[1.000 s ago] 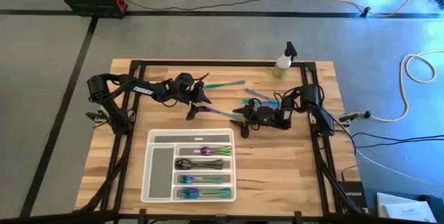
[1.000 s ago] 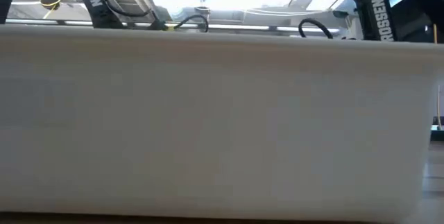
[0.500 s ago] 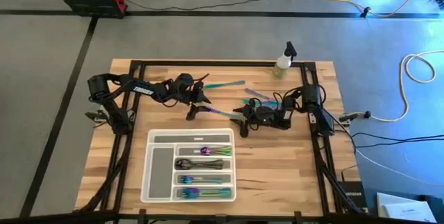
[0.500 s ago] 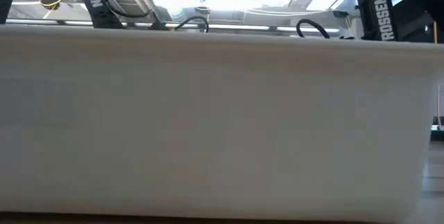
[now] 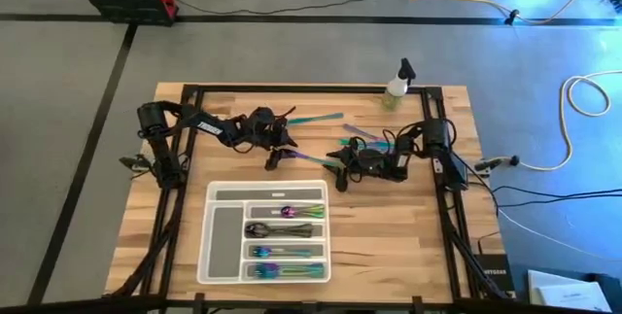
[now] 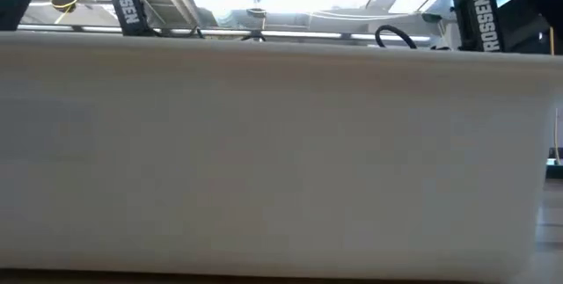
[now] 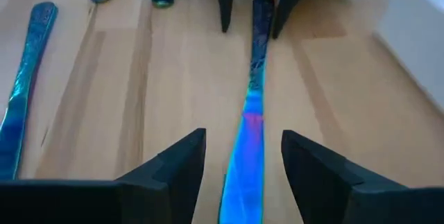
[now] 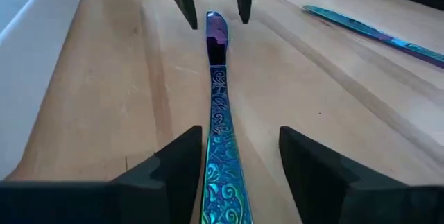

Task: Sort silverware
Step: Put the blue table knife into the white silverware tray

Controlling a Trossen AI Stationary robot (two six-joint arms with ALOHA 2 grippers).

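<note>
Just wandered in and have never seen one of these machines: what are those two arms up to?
They are sorting silverware into a white compartment tray that already holds several pieces. Right now the left gripper and the right gripper face each other over the middle of the wooden table, both open, one at each end of a single iridescent utensil lying flat between them. A few more pieces lie loose behind them, near a small spray bottle.

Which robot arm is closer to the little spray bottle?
The right. Its end effector sits below and just left of the spray bottle in the overhead view; the left end effector is much farther left.
</note>
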